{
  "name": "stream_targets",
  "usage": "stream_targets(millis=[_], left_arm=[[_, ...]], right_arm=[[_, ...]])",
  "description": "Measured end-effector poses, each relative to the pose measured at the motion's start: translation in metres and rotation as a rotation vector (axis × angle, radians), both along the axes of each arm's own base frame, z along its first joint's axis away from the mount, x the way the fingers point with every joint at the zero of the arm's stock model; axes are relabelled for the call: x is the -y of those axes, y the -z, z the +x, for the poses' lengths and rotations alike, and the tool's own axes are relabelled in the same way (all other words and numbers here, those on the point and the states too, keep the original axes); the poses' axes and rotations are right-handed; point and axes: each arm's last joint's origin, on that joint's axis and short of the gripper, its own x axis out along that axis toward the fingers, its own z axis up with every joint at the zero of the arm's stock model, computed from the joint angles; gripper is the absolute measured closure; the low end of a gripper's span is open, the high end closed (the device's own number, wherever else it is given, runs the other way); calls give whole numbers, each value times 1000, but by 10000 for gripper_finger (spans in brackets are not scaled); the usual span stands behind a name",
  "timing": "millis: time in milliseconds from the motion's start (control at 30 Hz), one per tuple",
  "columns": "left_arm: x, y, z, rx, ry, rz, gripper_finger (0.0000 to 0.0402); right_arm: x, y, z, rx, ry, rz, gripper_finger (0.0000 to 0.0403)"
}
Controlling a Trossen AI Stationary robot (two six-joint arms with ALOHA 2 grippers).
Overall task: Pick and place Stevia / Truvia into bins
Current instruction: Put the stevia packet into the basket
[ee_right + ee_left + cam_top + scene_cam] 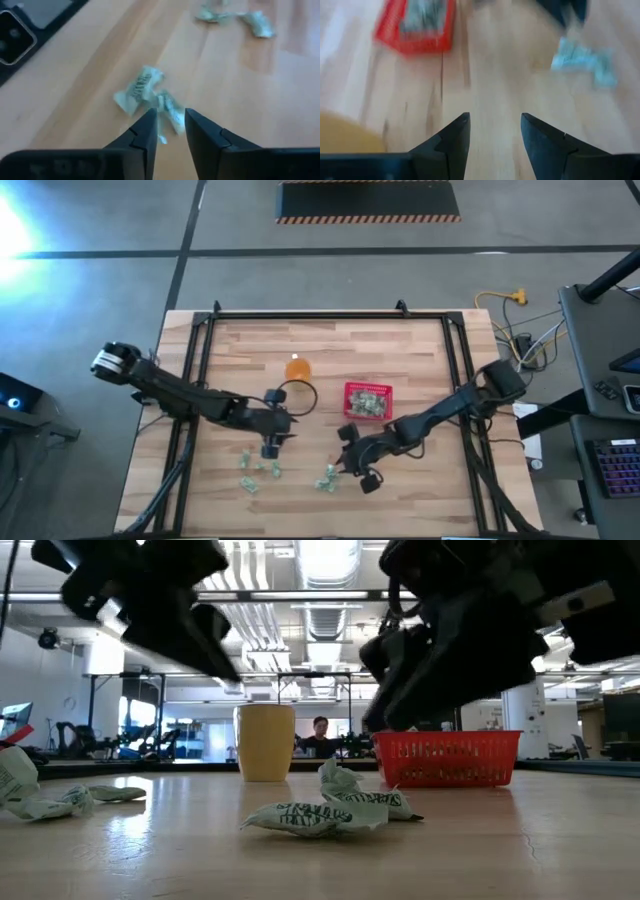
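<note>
Green-and-white Stevia packets lie in two loose groups near the table's front, one group [255,470] on the left and one [328,477] toward the middle. More packets fill the red bin [368,401]. My left gripper [271,448] hovers just behind the left group, open and empty [495,117], looking toward the bin [417,25]. My right gripper [345,465] sits low beside the middle group. Its fingers stand slightly apart [170,112], and a crumpled packet [172,111] lies below and beyond the tips. Another packet [140,87] lies beside that one on the wood.
A translucent orange cup [298,368] stands behind the left gripper, left of the bin. Black frame rails [200,370] run along the table's sides. In the low view a person [320,732] sits far behind the table.
</note>
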Motion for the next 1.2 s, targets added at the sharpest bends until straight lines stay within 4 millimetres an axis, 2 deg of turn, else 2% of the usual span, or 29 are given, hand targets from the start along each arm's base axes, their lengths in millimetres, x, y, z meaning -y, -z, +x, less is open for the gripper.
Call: stream_targets(millis=[200, 400, 467, 600, 767, 1200], left_arm=[[1, -13, -8, 74, 3, -15, 242], [1, -12, -15, 67, 4, -1, 242], [2, -13, -13, 88, 1, -5, 242], [4, -12, -12, 91, 1, -2, 242], [4, -9, -12, 74, 5, 5, 242], [4, -9, -12, 74, 2, 8, 242]], right_arm=[[-1, 9, 9, -26, 3, -12, 267], [-4, 13, 21, -10, 3, -10, 246], [-3, 22, 22, -53, -3, -28, 243], [-5, 33, 30, -83, -15, -37, 245], [-2, 30, 36, -125, -23, -25, 256], [-1, 28, 31, -194, -27, -17, 280]])
